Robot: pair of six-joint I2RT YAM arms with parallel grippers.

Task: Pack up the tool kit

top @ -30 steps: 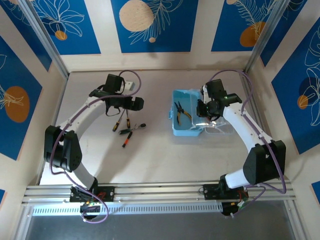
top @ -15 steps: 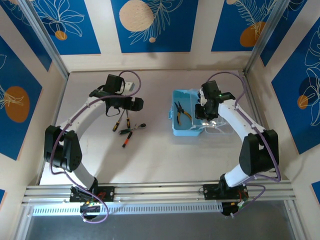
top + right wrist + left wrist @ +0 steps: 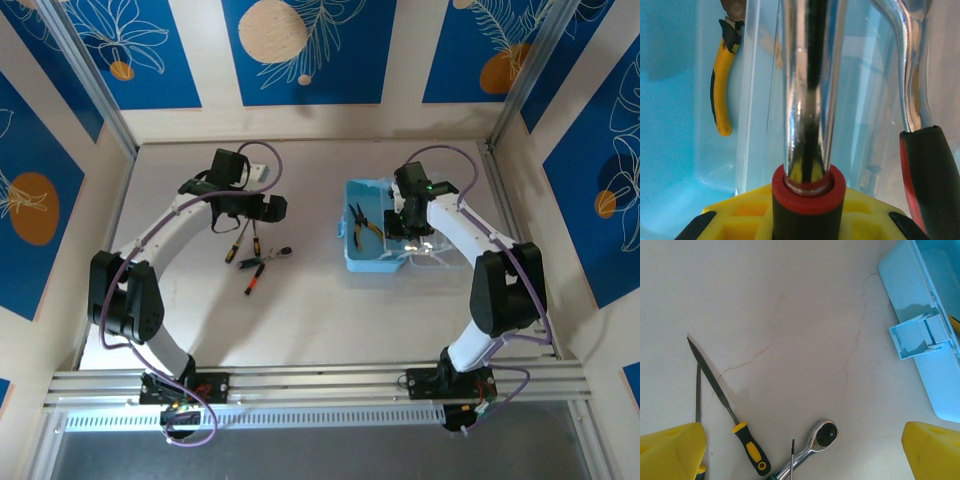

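The light-blue case lies open right of centre, and yellow-handled pliers rest inside it. My right gripper hangs over the case's right side, shut on a red-and-black screwdriver with a thick chrome shaft. A second chrome tool with a red-and-black handle lies beside it on the clear lid. My left gripper stands open above the loose tools: the silver ratchet wrench, a yellow-and-black-handled file and a thin screwdriver tip.
The clear lid folds out to the case's right. A small red-handled screwdriver lies below the ratchet. A second thin file lies at the left. The blue case's latch side is close on the left gripper's right. Walls enclose the table.
The right arm's elbow has swung inward and its gripper has shifted slightly left over the case, still holding the screwdriver. The left arm has not moved.
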